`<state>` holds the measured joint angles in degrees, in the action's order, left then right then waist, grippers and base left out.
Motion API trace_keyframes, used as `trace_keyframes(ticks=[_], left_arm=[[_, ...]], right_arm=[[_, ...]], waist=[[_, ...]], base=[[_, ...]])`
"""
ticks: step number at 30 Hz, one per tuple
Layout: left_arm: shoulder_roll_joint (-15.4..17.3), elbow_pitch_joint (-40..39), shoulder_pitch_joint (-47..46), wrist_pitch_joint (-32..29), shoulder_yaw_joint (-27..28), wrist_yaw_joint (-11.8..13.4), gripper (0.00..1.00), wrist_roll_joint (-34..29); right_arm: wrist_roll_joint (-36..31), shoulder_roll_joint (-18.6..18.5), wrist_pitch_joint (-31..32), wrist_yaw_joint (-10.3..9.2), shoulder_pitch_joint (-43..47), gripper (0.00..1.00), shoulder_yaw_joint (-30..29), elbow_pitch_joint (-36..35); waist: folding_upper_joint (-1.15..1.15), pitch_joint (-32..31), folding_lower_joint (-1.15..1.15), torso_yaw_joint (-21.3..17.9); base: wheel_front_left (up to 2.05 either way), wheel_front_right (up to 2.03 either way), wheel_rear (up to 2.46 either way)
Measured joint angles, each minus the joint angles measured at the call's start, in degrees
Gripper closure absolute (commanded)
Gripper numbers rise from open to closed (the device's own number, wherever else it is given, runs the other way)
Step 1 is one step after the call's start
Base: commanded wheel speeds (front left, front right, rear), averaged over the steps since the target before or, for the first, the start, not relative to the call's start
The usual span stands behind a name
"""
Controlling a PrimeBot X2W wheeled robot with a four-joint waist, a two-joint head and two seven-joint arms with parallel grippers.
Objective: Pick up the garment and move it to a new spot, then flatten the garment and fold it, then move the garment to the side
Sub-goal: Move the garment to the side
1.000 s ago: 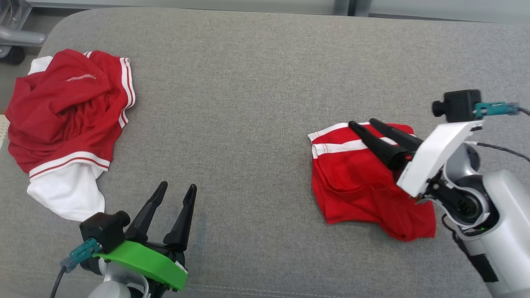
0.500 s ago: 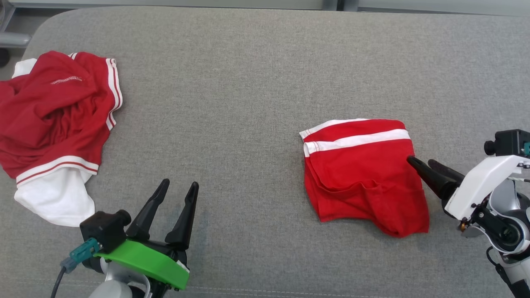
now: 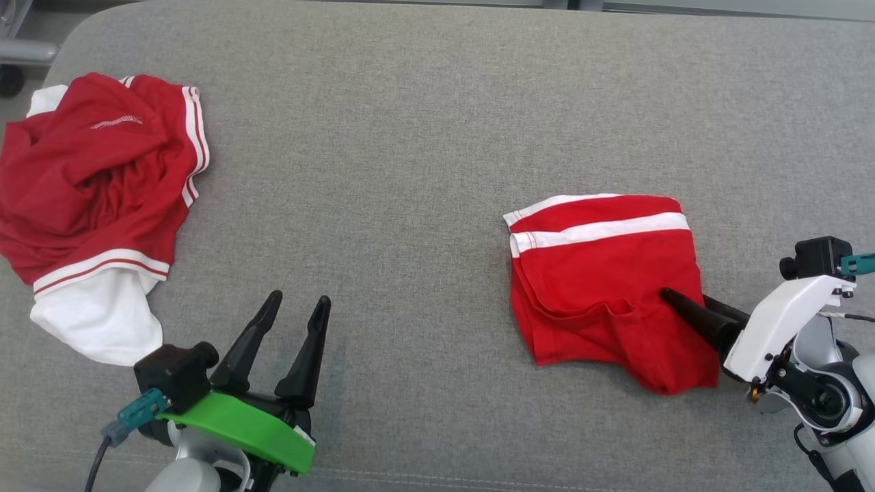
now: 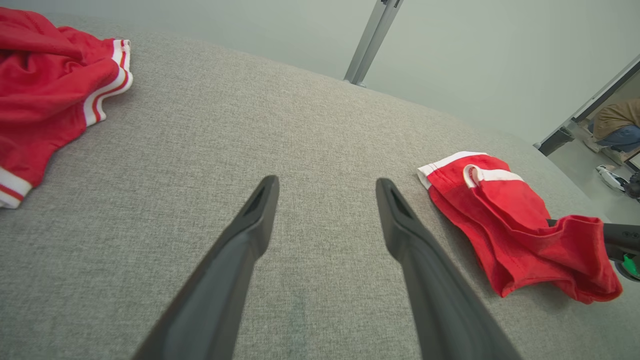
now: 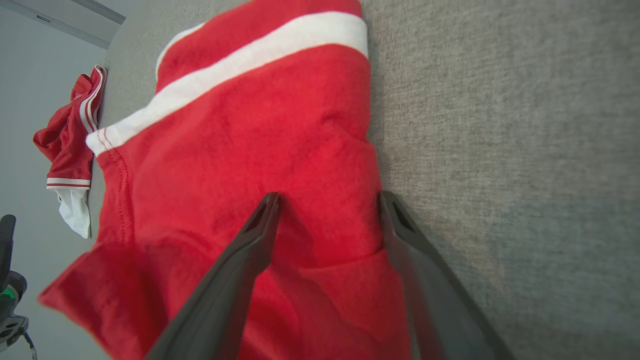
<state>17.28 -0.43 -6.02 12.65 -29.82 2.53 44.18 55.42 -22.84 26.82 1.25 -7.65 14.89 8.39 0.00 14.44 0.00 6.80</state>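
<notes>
Head view: a crumpled red shirt with white trim (image 3: pixel 96 198) lies far left on the grey woven cushion (image 3: pixel 410 137). The left gripper (image 3: pixel 298 298) hovers at the near left, fingers apart, holding nothing. A folded red garment with white bands (image 3: pixel 601 273) lies right of centre. The right gripper (image 3: pixel 680 302) points over its near right edge, fingers spread, unclamped.

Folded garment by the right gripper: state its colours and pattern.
The folded garment is red with white bands near one edge; the right wrist view shows it best.

Likely lab or office: grey upholstered surface (image 3: pixel 437 102), pale partition wall (image 4: pixel 450 60), metal post (image 4: pixel 372 40), person (image 4: pixel 617 125) in background
</notes>
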Motion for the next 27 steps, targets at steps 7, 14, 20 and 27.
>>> trace_keyframes(ticks=[7,14,20,27], left_arm=[[-0.4,0.3,-0.5,0.0,-0.5,-0.5,0.0,0.0],[-0.6,1.2,-1.0,-0.1,-1.1,-0.5,0.0,0.0],[-0.8,1.6,-1.0,0.0,-0.2,-0.5,0.0,0.0],[-1.3,1.3,-1.0,0.0,-0.3,-0.5,0.0,0.0]], right_arm=[[0.3,0.3,1.7,0.0,-2.5,0.0,0.3,3.0],[2.3,1.5,4.1,1.07,-4.0,1.0,1.1,4.1],[2.6,1.1,5.4,2.29,-7.4,1.0,1.7,2.9],[1.6,-4.2,9.1,1.18,-9.3,1.0,0.7,2.8]], waist=[[0.0,-0.2,0.0,1.1],[0.0,-0.5,0.0,2.5],[0.0,-1.1,0.0,2.9],[0.0,-0.5,0.0,2.7]], base=[[0.0,0.0,0.0],[0.0,0.0,0.0],[0.0,0.0,0.0],[0.0,0.0,0.0]])
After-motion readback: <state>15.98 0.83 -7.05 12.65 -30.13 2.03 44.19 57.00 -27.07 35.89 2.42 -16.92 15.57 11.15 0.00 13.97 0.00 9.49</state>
